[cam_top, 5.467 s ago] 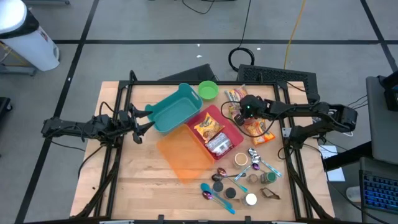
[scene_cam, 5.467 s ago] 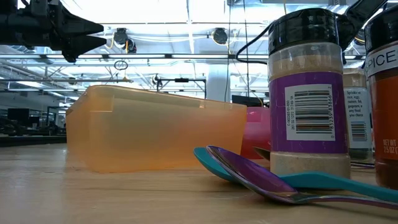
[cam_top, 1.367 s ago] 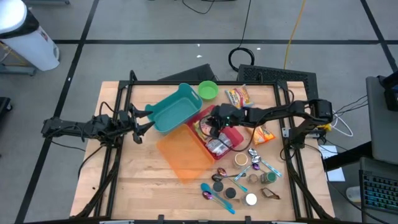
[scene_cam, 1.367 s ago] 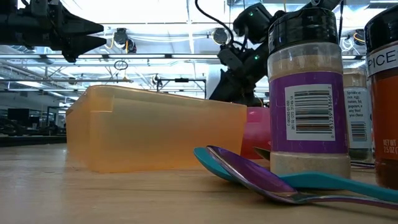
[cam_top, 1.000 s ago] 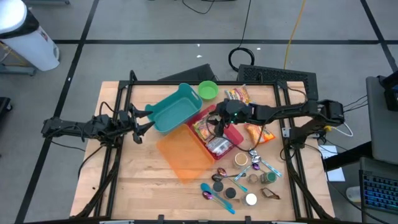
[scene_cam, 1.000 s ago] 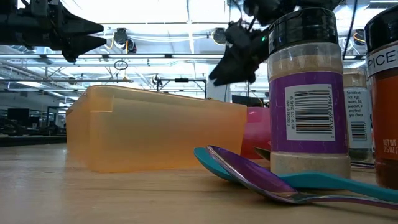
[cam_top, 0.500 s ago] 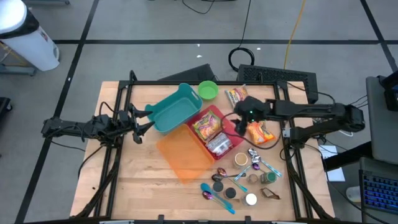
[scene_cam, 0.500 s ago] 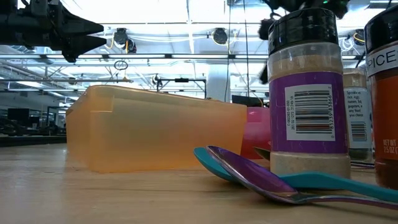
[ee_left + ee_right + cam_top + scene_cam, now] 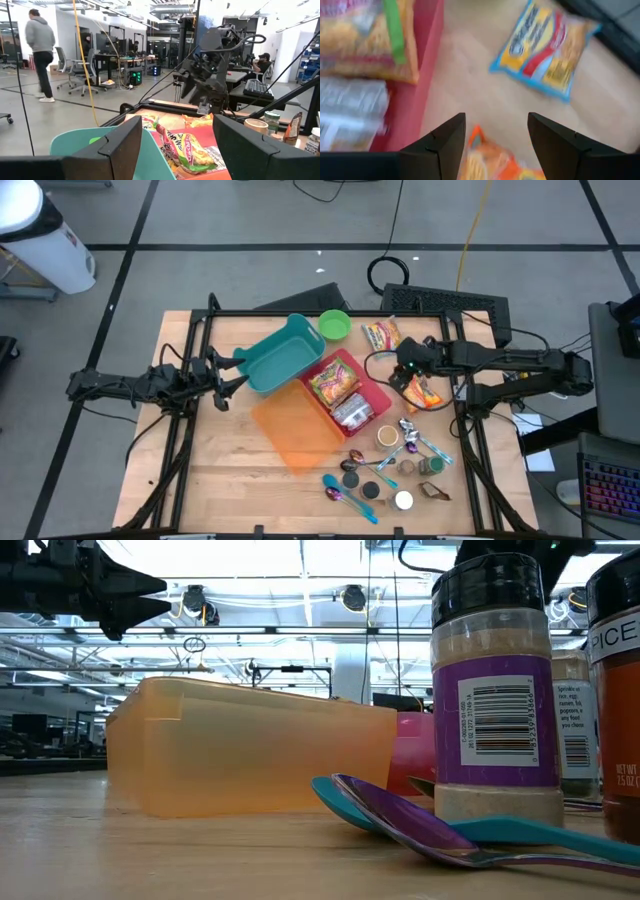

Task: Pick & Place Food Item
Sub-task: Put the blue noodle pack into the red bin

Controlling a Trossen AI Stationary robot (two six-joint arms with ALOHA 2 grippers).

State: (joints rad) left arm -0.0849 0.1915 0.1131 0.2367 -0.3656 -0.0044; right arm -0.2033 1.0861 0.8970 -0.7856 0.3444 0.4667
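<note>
A red bin (image 9: 372, 385) mid-table holds a yellow-green snack packet (image 9: 335, 383) and a silver one (image 9: 350, 413). Right of the bin, an orange packet (image 9: 424, 394) lies flat on the wood, and a blue-edged packet (image 9: 382, 335) lies farther back. My right gripper (image 9: 404, 373) hangs open well above the orange packet's bin-side end. The right wrist view shows that packet (image 9: 487, 160) between and below the open fingers (image 9: 445, 145), which touch nothing. My left gripper (image 9: 226, 380) waits open at the table's left, beside the teal bin (image 9: 283, 355).
An orange translucent bin (image 9: 295, 425) lies in front of the red one, and a green bowl (image 9: 334, 325) stands at the far edge. Spice jars and spoons (image 9: 385, 470) crowd the near right. Bare wood shows at the near left.
My right gripper has moved from over the red bin toward the table's right edge, with nothing between its fingers, and is still moving above the orange packet. The yellow-green packet has stayed lying in the red bin.
</note>
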